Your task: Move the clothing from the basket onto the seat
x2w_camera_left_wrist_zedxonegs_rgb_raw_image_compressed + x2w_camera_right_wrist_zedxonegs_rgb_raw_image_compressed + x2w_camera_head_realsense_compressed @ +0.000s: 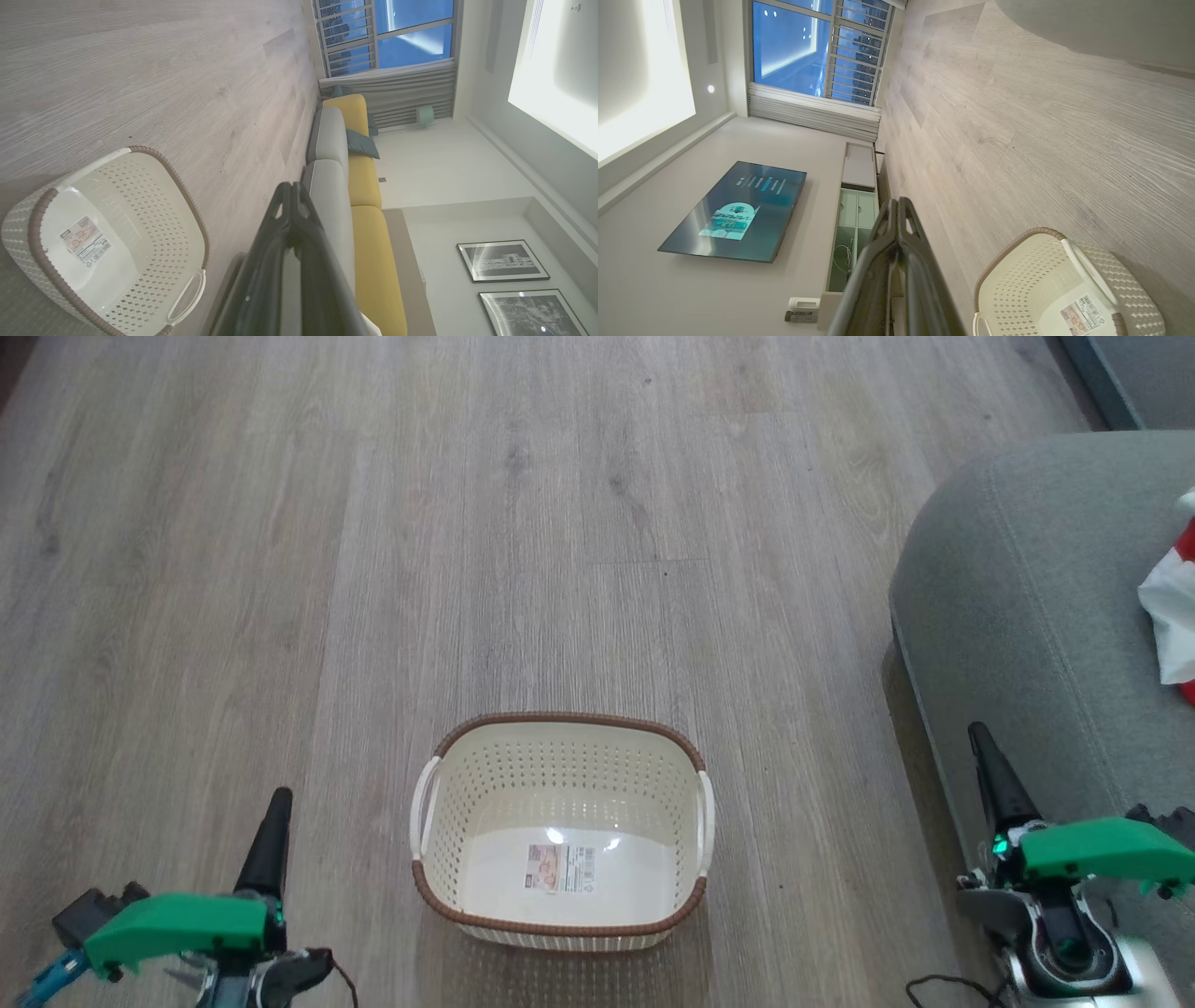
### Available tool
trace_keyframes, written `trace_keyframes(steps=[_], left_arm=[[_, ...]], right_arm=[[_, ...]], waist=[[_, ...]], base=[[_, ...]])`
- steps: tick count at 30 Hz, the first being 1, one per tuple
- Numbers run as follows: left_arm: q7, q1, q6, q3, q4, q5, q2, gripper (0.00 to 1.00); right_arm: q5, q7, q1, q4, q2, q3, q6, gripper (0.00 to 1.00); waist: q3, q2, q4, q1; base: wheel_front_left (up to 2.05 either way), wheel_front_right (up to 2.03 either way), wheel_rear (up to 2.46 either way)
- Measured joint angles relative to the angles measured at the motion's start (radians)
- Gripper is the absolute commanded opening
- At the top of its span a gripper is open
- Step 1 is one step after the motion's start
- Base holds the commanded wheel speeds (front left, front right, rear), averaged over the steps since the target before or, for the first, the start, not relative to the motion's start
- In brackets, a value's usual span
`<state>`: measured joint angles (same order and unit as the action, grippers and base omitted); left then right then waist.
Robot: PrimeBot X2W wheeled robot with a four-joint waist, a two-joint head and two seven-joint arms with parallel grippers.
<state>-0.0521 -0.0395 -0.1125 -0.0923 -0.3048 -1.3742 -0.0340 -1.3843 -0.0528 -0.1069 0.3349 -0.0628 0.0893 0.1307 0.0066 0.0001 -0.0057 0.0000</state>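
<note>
basket [560,770]: on the floor [560,523], between the two claws and a little ahead of them; long axis runs side to side; holds nothing but a sticker [560,868] on its bottom.
clothing [1169,607]: white and red fabric, well to the right of the basket, lying on the seat [1018,579]; cut by the head view's edge, so its long axis cannot be told.
seat: right of the basket, near but apart; rounded corner towards it.
left claw [279,798]: left of the basket, fingers pressed together, empty.
right claw [977,733]: right of the basket, at the seat's near edge, fingers together, empty.
nearer arm: right; clothing lies ahead-right of its tip, farther from the basket.
judgement: basket cleared, clothing on seat; task looks done, no pick left.
</note>
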Motion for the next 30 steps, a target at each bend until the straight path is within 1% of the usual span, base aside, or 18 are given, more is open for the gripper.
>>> trace_keyframes(steps=[20, 30], left_arm=[[-0.053, -0.019, -0.009, 0.002, 0.022, -0.224, -0.001, 0.0], [-0.053, -0.02, -0.009, 0.002, 0.025, -0.228, -0.001, 0.0]], right_arm=[[-0.212, -0.054, 0.019, -0.048, 0.012, 0.04, 0.0, 0.0], [-0.218, -0.054, 0.019, -0.051, 0.015, 0.042, 0.0, 0.0]], waist=[[-0.004, 0.0, 0.006, 0.0], [-0.004, 0.0, 0.006, 0.0]], base=[[0.0, 0.0, 0.0], [0.0, 0.0, 0.0]])
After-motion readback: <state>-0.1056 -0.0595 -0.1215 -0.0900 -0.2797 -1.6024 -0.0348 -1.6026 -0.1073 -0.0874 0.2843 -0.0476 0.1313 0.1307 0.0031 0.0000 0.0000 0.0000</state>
